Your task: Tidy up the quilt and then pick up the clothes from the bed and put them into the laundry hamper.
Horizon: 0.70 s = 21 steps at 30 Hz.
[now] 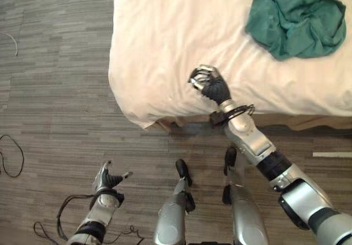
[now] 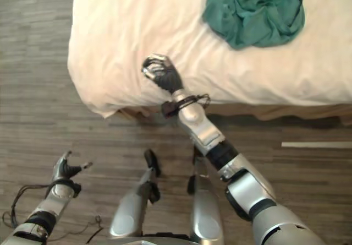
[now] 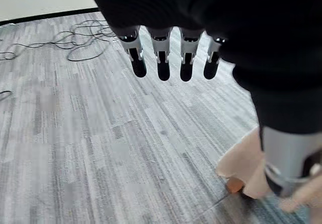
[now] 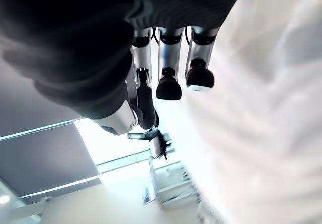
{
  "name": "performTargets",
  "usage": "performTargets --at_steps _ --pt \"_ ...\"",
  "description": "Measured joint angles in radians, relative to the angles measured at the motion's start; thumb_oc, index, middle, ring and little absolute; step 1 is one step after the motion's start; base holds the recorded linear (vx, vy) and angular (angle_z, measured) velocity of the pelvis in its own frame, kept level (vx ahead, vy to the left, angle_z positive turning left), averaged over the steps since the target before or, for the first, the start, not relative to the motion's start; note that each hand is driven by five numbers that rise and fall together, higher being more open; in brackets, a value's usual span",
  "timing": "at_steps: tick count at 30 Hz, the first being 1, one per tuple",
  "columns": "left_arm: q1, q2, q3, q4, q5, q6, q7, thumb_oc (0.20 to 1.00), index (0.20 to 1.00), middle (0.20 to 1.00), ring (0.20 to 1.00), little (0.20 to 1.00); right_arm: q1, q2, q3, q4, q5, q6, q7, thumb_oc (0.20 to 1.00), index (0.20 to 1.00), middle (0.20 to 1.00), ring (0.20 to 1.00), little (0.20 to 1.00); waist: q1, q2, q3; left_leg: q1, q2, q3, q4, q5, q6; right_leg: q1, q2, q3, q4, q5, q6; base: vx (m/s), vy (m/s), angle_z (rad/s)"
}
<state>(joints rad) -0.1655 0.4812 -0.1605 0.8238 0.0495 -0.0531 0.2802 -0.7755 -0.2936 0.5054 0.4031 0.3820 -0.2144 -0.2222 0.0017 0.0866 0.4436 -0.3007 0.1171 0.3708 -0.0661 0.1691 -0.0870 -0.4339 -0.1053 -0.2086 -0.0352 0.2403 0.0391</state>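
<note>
Right hand (image 1: 210, 84) hovers over the near corner of the bed, its fingers curled inward toward the palm with nothing caught in them, poised above the cream quilt (image 1: 176, 41) close to where the cover rolls over the edge. The posture suggests a reach for the fabric at that corner, the likeliest place to take hold if the quilt is to be drawn flat; from the right wrist view the dark fingertips (image 4: 168, 88) hang just clear of the pale cloth, though whether they brush it cannot be made out.

Well apart, toward the far side of the bed, a teal garment (image 1: 297, 25) lies heaped in a loose bundle on top of the quilt, with a patch of darker striped fabric showing at its upper edge. It sits untouched, evidently awaiting its turn once the bedding is dealt with.

Down by the wood-grain floor (image 1: 55, 91), the left hand (image 1: 110, 179) hangs idle, fingers straight and relaxed, holding nothing and kept out of the working arm's way. Its wrist view catches the overhanging corner of the quilt near the floor.
</note>
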Motion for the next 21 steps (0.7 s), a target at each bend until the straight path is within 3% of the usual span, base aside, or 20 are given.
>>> performTargets --at_steps 3,7,8,9,10,11,12,13,15,16,17,18,19,20,21 --pt "-0.010 -0.002 0.000 -0.064 -0.009 -0.004 0.000 1.000 1.000 1.000 1.000 1.000 0.044 -0.028 -0.054 0.021 -0.070 -0.016 -0.019 0.200 0.200 0.200 0.200 0.200 0.003 0.025 0.032 -0.007 0.010 -0.004 0.033 -0.014 -0.003 -0.003 0.002 0.001 0.023 -0.005 -0.009 0.01 -0.006 0.04" --pt "-0.026 -0.003 -0.006 -0.201 -0.008 0.007 0.000 1.000 1.000 1.000 1.000 1.000 0.207 -0.048 -0.140 -0.025 -0.109 -0.011 -0.021 0.200 0.200 0.200 0.200 0.200 -0.003 0.025 0.048 0.007 0.015 -0.003 0.053 -0.025 0.003 0.015 0.004 0.000 0.032 -0.012 -0.018 0.06 0.003 0.02" --pt "-0.052 -0.011 -0.025 -0.233 -0.009 0.011 0.001 1.000 1.000 1.000 1.000 1.000 0.322 -0.063 -0.213 -0.026 -0.110 -0.020 -0.010 0.200 0.200 0.200 0.200 0.200 -0.014 0.014 0.055 0.029 0.013 -0.009 0.051 -0.033 -0.006 0.044 0.010 -0.004 0.032 -0.017 -0.020 0.18 0.019 0.20" --pt "-0.047 -0.013 -0.037 -0.251 -0.008 0.003 -0.002 1.000 1.000 1.000 1.000 1.000 0.429 -0.065 -0.269 0.023 -0.104 0.015 -0.027 0.200 0.200 0.200 0.200 0.200 -0.011 0.003 0.054 0.067 0.013 -0.026 0.045 -0.037 -0.002 0.085 0.002 -0.011 0.031 -0.027 -0.011 0.25 0.055 0.08" --pt "-0.037 -0.005 -0.034 -0.266 -0.008 -0.006 -0.001 1.000 1.000 1.000 1.000 1.000 0.483 -0.080 -0.287 0.076 -0.103 0.048 -0.039 0.200 0.200 0.200 0.200 0.200 -0.030 -0.025 0.051 0.087 0.012 -0.020 0.045 -0.044 -0.003 0.099 0.003 -0.002 0.030 -0.030 -0.009 0.31 0.087 0.01" --pt "-0.062 -0.017 -0.038 -0.221 -0.007 0.004 -0.011 1.000 1.000 1.000 1.000 1.000 0.566 -0.075 -0.410 0.222 -0.104 0.047 -0.014 0.200 0.200 0.200 0.200 0.200 -0.070 -0.052 0.057 0.150 0.004 -0.012 0.024 -0.054 0.001 0.165 0.011 0.001 0.008 -0.037 -0.017 0.24 0.069 0.00" --pt "-0.065 -0.033 -0.032 -0.172 -0.007 0.017 -0.017 1.000 1.000 1.000 1.000 1.000 0.600 -0.066 -0.480 0.308 -0.101 0.061 -0.016 0.200 0.200 0.200 0.200 0.200 -0.072 -0.048 0.051 0.190 0.004 -0.020 0.005 -0.053 0.004 0.211 0.006 -0.005 -0.004 -0.038 -0.017 0.20 0.098 -0.06" --pt "-0.044 -0.039 -0.036 -0.112 -0.004 0.022 -0.026 1.000 1.000 1.000 1.000 1.000 0.685 -0.094 -0.546 0.407 -0.086 0.113 -0.036 0.200 0.200 0.200 0.200 0.200 -0.099 -0.081 0.013 0.245 0.002 -0.008 -0.017 -0.064 -0.001 0.249 0.009 0.005 -0.021 -0.048 -0.008 0.20 0.104 -0.32" --pt "0.013 -0.026 -0.037 -0.019 0.011 0.057 -0.058 1.000 1.000 1.000 1.000 1.000 0.838 -0.172 -0.546 0.442 -0.088 0.142 -0.022 0.200 0.200 0.200 0.200 0.200 -0.167 -0.126 -0.072 0.275 0.000 0.029 -0.020 -0.089 -0.002 0.263 0.017 0.026 -0.043 -0.064 0.007 0.16 0.089 -0.65" --pt "0.035 -0.020 -0.036 -0.006 0.012 0.063 -0.064 1.000 1.000 1.000 1.000 1.000 0.860 -0.180 -0.549 0.441 -0.088 0.144 -0.019 0.247 0.247 0.247 0.247 0.247 -0.175 -0.138 -0.079 0.287 0.004 0.050 -0.021 -0.086 0.004 0.264 0.018 0.029 -0.039 -0.062 0.007 0.10 0.061 -0.77" --pt "0.042 -0.019 -0.035 0.004 0.011 0.066 -0.076 1.000 1.000 1.000 1.000 1.000 0.896 -0.173 -0.543 0.444 -0.089 0.146 -0.014 1.000 1.000 1.000 1.000 1.000 -0.195 -0.165 -0.099 0.307 0.003 0.083 -0.016 -0.099 -0.004 0.263 0.023 0.026 -0.043 -0.059 0.012 0.19 0.110 -0.70" --pt "0.049 -0.023 -0.036 0.022 0.011 0.063 -0.079 1.000 1.000 1.000 1.000 1.000 0.896 -0.161 -0.542 0.457 -0.093 0.144 -0.008 1.000 1.000 1.000 1.000 1.000 -0.199 -0.172 -0.104 0.322 0.002 0.105 -0.017 -0.097 -0.010 0.261 0.031 0.027 -0.036 -0.053 0.023 0.16 0.073 -1.30" --pt "0.062 -0.027 -0.034 0.045 0.011 0.078 -0.085 1.000 1.000 1.000 1.000 1.000 0.879 -0.126 -0.523 0.480 -0.097 0.156 0.006 1.000 1.000 1.000 1.000 1.000 -0.189 -0.197 -0.120 0.382 0.009 0.182 -0.016 -0.117 -0.028 0.261 0.032 -0.006 -0.022 -0.074 0.000 0.14 0.022 -1.38" --pt "0.072 -0.033 -0.036 0.075 0.011 0.078 -0.086 1.000 1.000 1.000 1.000 1.000 0.853 -0.108 -0.515 0.496 -0.098 0.153 0.016 1.000 1.000 1.000 1.000 1.000 -0.177 -0.178 -0.124 0.405 0.045 0.245 -0.018 -0.119 -0.024 0.271 0.019 -0.089 0.002 -0.128 -0.030 0.07 -0.057 -2.10" --pt "0.076 -0.053 -0.048 0.110 0.011 0.088 -0.090 1.000 1.000 1.000 1.000 1.000 0.836 -0.085 -0.482 0.507 -0.100 0.155 0.035 1.000 1.000 1.000 1.000 1.000 -0.173 -0.126 -0.157 0.428 0.086 0.324 -0.018 -0.139 -0.023 0.230 -0.011 -0.225 0.100 -0.155 -0.005 0.09 -0.079 -1.52"
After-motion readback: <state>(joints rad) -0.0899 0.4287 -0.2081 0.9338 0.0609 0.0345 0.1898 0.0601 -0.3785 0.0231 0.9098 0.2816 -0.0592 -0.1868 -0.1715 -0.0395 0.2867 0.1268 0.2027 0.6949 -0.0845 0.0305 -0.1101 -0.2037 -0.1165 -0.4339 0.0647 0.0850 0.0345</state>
